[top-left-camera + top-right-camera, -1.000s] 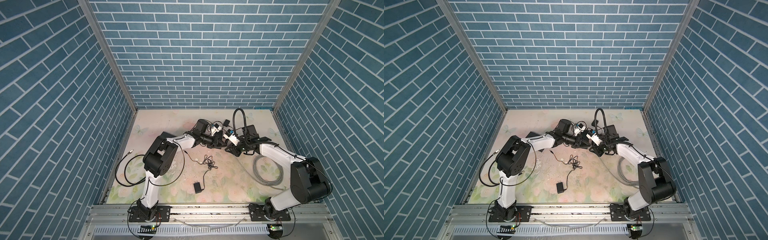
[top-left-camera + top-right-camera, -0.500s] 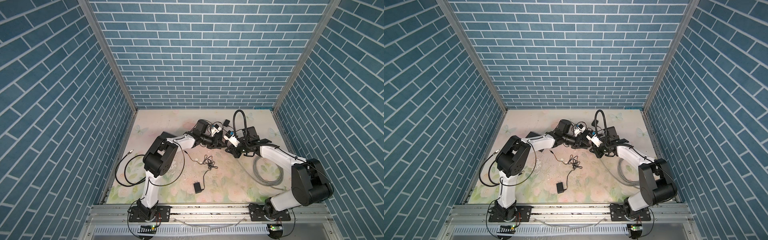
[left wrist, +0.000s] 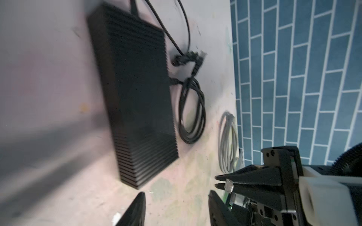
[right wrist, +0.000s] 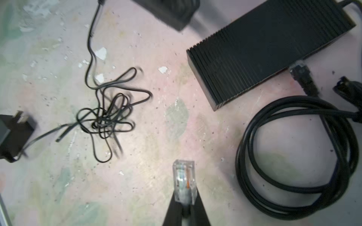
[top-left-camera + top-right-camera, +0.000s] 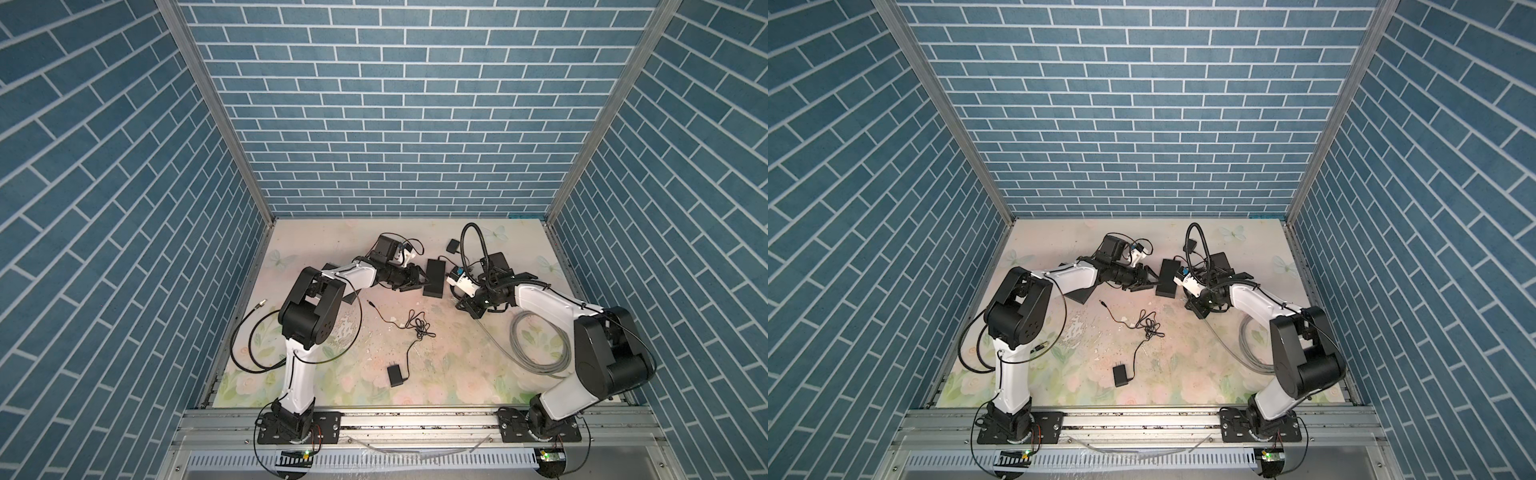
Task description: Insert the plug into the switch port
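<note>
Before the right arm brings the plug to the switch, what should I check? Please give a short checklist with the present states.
1. Plug gripped by right gripper: ok.
2. Plug tip sticks out free: ok.
3. Left gripper steadying switch: not ok, it is open and not holding the switch.
4. Free port in sight: cannot tell.
5. Black cable coil apart from plug: ok.

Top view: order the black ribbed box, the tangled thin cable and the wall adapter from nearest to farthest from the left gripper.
1. Black ribbed box, right beside the left gripper.
2. Tangled thin cable, mid-table.
3. Wall adapter, toward the front rail.
</note>
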You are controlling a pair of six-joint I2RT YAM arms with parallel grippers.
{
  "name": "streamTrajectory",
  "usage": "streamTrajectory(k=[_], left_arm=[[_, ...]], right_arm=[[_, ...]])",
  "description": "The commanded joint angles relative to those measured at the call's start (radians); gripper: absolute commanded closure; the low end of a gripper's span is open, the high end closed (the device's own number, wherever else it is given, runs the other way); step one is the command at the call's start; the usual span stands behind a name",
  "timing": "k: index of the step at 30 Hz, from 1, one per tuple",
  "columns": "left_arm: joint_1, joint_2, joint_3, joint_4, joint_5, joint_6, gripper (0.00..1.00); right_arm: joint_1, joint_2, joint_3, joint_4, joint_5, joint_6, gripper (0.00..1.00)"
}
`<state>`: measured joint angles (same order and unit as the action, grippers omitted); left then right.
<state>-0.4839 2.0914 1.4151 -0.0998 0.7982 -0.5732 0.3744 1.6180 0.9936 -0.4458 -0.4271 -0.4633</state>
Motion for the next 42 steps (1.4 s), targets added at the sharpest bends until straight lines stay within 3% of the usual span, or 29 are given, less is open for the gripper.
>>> streamTrajectory(k=[1,7,16,25,31,42], left_arm=[[-0.010,0.059,0.090,-0.122,-0.092,0.113,0.44],[-0.010,0.141,0.223,-0.220,-0.153,0.186,0.36],[-0.010,0.248,0.345,-0.268,-0.130,0.196,0.38],[-0.010,0.283,0.350,-0.265,-0.083,0.183,0.44],[-0.010,0.305,0.372,-0.345,-0.106,0.242,0.45],[0.000,0.303,0.387,-0.327,-0.093,0.215,0.46]], right_arm=[[-0.007,0.074,0.093,-0.071,0.040,-0.155,0.97],[-0.008,0.191,0.192,-0.099,0.020,-0.261,0.97],[-0.012,0.346,0.342,-0.156,0.053,-0.325,0.97],[-0.013,0.435,0.411,-0.230,0.065,-0.395,0.97],[-0.012,0.454,0.427,-0.221,0.078,-0.414,0.98],[-0.008,0.460,0.468,-0.368,0.184,-0.440,0.97]])
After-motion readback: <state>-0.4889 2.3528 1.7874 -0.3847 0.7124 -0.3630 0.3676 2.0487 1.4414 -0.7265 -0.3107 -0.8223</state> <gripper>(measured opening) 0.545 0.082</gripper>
